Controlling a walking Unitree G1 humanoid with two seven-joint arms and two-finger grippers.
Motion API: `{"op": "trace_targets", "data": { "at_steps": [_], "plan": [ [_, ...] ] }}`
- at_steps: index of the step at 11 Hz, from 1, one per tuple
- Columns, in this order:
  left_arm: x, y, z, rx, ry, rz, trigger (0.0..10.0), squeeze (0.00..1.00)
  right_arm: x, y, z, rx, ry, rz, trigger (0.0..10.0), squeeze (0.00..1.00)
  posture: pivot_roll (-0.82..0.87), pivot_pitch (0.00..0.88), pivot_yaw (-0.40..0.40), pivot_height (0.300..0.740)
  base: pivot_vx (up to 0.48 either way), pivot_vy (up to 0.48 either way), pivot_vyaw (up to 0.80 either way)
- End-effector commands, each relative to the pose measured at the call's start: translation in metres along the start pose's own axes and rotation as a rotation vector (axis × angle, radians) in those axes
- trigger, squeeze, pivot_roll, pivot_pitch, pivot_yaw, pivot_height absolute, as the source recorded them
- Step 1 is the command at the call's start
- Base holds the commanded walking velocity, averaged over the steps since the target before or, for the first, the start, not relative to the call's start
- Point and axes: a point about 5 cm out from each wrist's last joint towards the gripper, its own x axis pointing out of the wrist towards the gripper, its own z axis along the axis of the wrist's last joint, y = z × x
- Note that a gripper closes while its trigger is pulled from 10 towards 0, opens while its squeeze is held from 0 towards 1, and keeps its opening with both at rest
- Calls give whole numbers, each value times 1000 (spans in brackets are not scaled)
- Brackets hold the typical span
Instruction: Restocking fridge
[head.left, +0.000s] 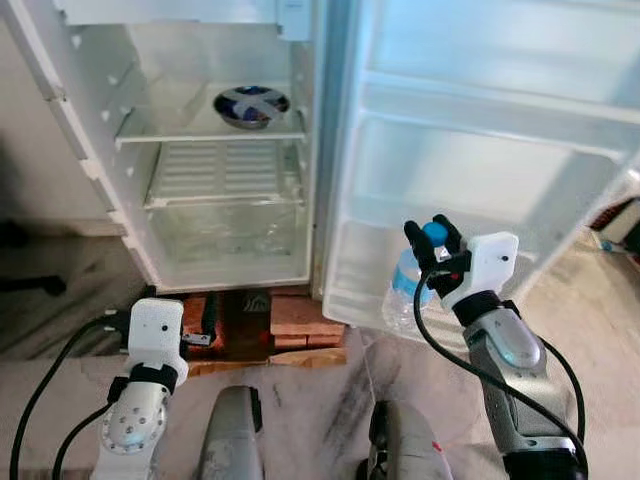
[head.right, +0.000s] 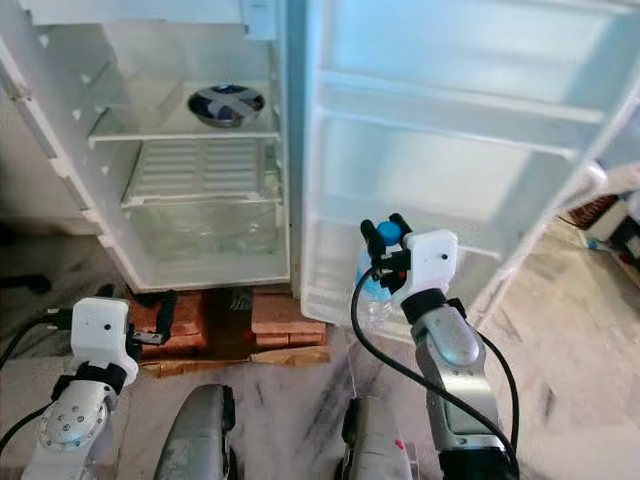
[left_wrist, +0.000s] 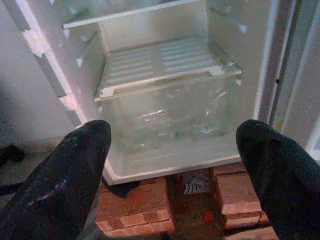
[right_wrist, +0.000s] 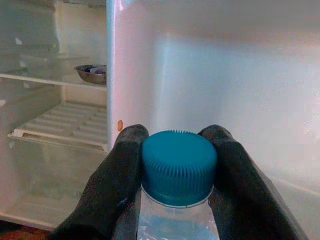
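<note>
- My right gripper pinches the water bottle by its blue cap, at the fridge door's lowest shelf.
- My left gripper hangs spread wide, holding nothing, facing the fridge's crisper drawer.

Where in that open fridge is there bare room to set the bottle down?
The door's lower shelf, beside the bottle held by the right end effector, looks bare. So does the ribbed shelf above the clear drawer. The upper shelf holds only a bowl.
</note>
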Motion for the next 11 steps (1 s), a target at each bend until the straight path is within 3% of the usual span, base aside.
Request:
{"op": "trace_targets", "data": {
  "at_steps": [1, 6, 11],
  "plan": [
    [-1, 1, -2, 5, 7, -2, 10000, 0, 3, -3, 6, -3, -37, -8, 10000, 0, 93, 49, -20, 618, 480, 0, 0],
    [0, 1, -3, 6, 10, -5, 10000, 0, 2, -2, 5, -1, -36, -4, 10000, 0, 91, 49, -18, 618, 480, 0, 0],
    [-1, -3, -4, -5, 12, -11, 10000, 0, 1, -2, 3, -3, -31, -6, 10000, 0, 91, 50, -18, 618, 0, 0, 0]
  ]
}}
